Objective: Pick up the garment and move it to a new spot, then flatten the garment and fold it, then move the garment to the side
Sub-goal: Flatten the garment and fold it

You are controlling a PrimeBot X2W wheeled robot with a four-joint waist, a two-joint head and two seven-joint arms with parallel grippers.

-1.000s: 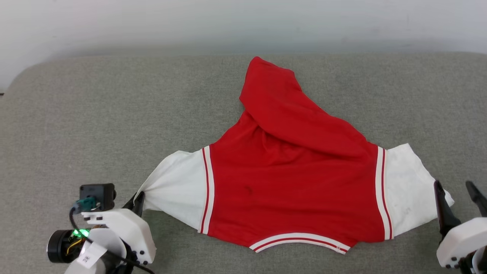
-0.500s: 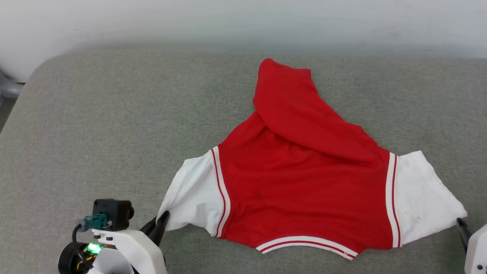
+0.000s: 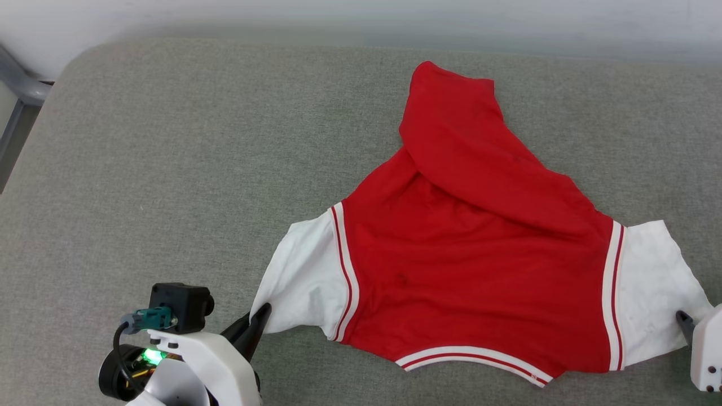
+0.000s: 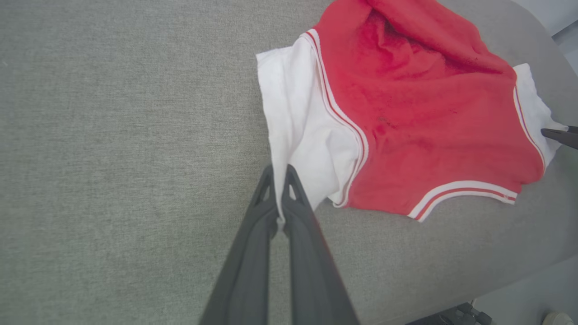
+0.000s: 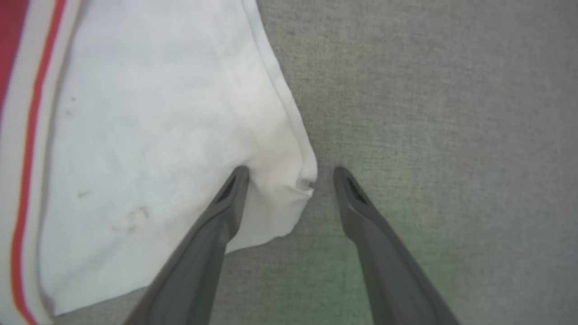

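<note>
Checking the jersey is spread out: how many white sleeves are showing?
2. The left sleeve is pinched in the left gripper; the right sleeve has its corner between the fingers of the open right gripper. None seems hidden.

Red jersey shirt (image 3: pixel 479 270), white sleeves, spread out, far end folded over. One cuff pinched in left tool (image 4: pixel 279 169), other between right tool's (image 5: pixel 290 170) parted fingers.

Right pincer (image 3: pixel 689 324) partly beyond head-view edge
</note>
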